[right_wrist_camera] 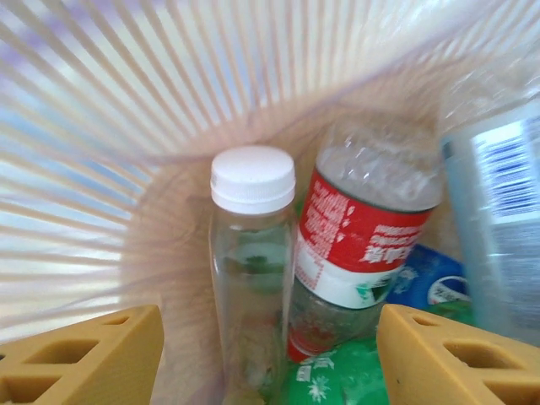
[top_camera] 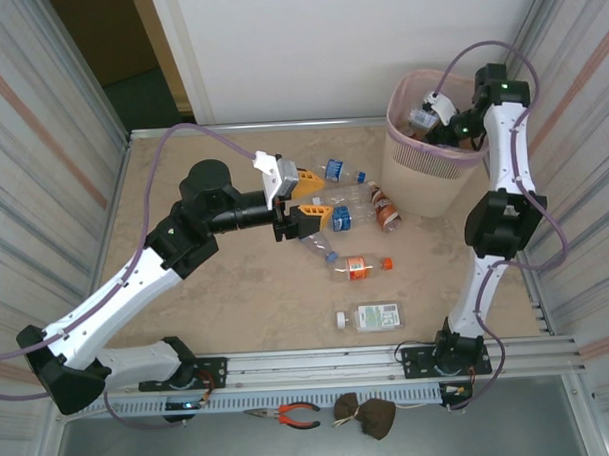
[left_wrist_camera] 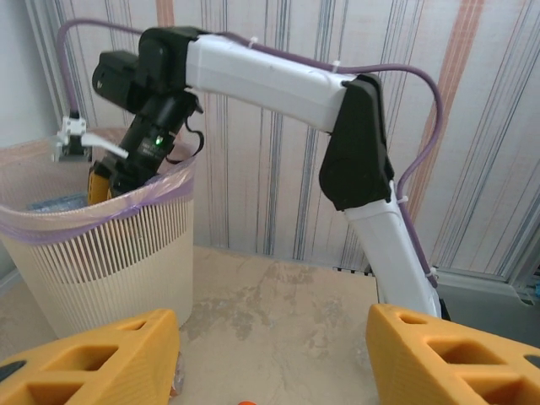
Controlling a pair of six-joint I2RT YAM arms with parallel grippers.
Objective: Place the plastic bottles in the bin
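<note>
The bin [top_camera: 423, 184] stands at 2 o'clock on the table [top_camera: 247, 300]. The right gripper [right_wrist_camera: 270, 354] hangs inside it, fingers spread wide and gripping nothing. Below it a white-capped bottle [right_wrist_camera: 249, 278] lies with its long axis running 12 to 6, cap at 12. A red-labelled bottle [right_wrist_camera: 359, 245] lies just beside it, nearly parallel. The left gripper [top_camera: 322, 202] sits at the table's centre, fingers parted and empty, near the loose bottles. The orange-capped bottle [top_camera: 361, 268] lies 9 to 3, cap toward 3. The green-labelled bottle [top_camera: 376, 317] points its cap to 9.
</note>
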